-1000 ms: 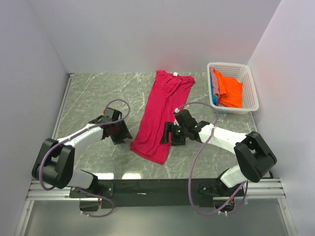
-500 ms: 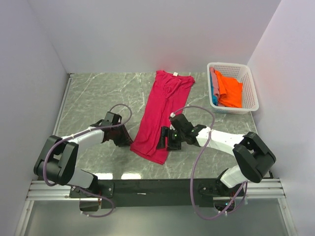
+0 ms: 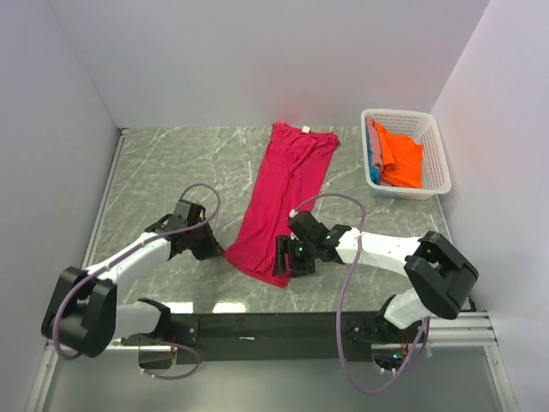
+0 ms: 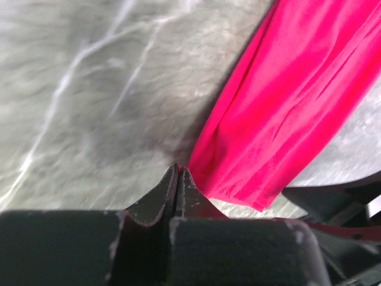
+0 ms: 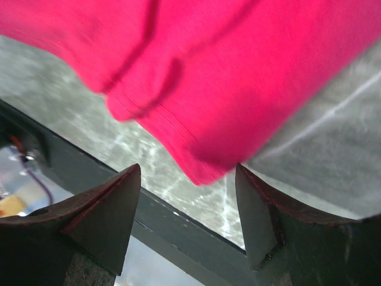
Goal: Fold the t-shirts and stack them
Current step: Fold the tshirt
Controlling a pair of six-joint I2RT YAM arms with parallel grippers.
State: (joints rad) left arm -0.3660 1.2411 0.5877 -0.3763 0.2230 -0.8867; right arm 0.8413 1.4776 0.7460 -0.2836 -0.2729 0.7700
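Observation:
The crimson-pink t-shirt (image 3: 283, 193) lies folded into a long narrow strip down the middle of the table, collar at the far end. My left gripper (image 3: 221, 253) is shut, its tips (image 4: 178, 170) pinched on the shirt's (image 4: 286, 107) near left hem corner. My right gripper (image 3: 283, 257) stands open at the near right corner, and that corner of the shirt (image 5: 226, 77) hangs just ahead of the gap between its fingers (image 5: 187, 170). The orange t-shirt (image 3: 399, 154) and the blue-teal t-shirt (image 3: 375, 150) lie in the basket.
The white lattice basket (image 3: 437, 163) stands at the far right, against the right wall. Grey walls close in the left, back and right sides. A dark metal rail (image 5: 178, 232) runs along the table's near edge, close under my right gripper.
Both grippers have slid toward the near end of the crimson-pink shirt. The left one has shut at the near left corner; the right one has reached the near right corner, still open.

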